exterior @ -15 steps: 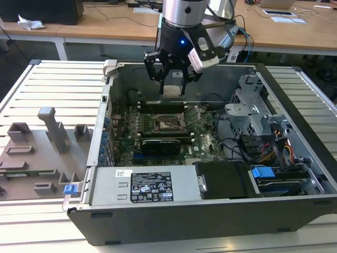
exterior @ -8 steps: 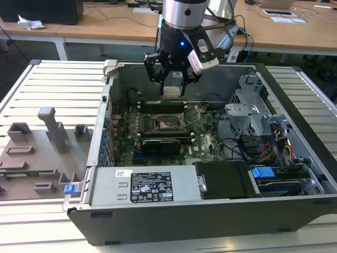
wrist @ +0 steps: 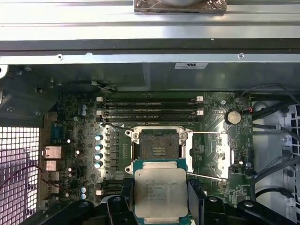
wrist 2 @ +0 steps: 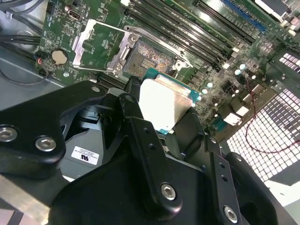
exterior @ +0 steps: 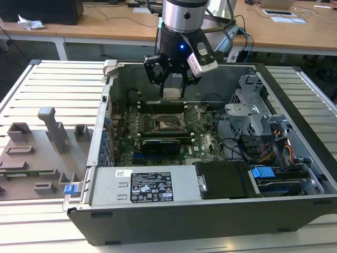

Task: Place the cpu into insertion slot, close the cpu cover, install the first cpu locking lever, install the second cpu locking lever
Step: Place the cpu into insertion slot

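First wrist view looks straight down the black metal pincer (wrist: pixel 160 199), whose fingers are closed partway onto two opposite edges of the flat square cpu (wrist: pixel 159 191), silver-grey on top with a teal-green rim. The chip hangs clear of the board, just beside the insertion slot (wrist: pixel 158 149), a small square dark socket with a fine contact grid in the green motherboard (wrist: pixel 84 154). The cpu cover (wrist: pixel 191 154), a thin silver metal frame plate with a square window, lies swung open beside the socket. Two thin wire locking levers (wrist: pixel 206 133) stand off along its sides, so the socket is bare.

To place it well, I judge the chip should be held level, its edges parallel to the socket rim, and set down gently with no sideways slide, since the contacts look fragile.

That view gives the squareness of chip to socket. The slanted second wrist view shows the gap under the cpu (wrist 2: pixel 164 105). The exterior view shows the pincer (exterior: pixel 171 87) low inside the open grey computer case (exterior: pixel 210 221).
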Robot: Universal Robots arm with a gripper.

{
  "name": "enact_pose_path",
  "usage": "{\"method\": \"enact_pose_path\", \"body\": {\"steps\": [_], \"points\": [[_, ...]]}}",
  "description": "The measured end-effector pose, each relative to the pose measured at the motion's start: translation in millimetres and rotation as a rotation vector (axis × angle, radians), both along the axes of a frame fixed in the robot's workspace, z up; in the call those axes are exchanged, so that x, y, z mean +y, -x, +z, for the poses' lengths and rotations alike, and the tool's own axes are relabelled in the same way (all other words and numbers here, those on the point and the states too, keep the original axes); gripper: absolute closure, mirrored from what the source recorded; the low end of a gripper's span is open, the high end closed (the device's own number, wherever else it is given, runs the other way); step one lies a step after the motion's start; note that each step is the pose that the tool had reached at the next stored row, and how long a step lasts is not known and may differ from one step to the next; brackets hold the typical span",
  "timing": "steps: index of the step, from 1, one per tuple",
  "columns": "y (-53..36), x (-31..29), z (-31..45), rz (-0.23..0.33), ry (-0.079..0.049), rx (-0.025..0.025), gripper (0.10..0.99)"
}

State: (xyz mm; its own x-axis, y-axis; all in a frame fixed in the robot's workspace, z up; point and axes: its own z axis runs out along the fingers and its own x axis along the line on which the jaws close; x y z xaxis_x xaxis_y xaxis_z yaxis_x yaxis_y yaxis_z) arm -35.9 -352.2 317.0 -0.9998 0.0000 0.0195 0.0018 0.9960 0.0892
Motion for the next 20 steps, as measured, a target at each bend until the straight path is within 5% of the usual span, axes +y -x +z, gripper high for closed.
{"method": "enact_pose_path", "body": {"steps": [20], "points": [[0.0, 0.0, -16.3, 0.0, 0.0, 0.0001, 0.541]]}}
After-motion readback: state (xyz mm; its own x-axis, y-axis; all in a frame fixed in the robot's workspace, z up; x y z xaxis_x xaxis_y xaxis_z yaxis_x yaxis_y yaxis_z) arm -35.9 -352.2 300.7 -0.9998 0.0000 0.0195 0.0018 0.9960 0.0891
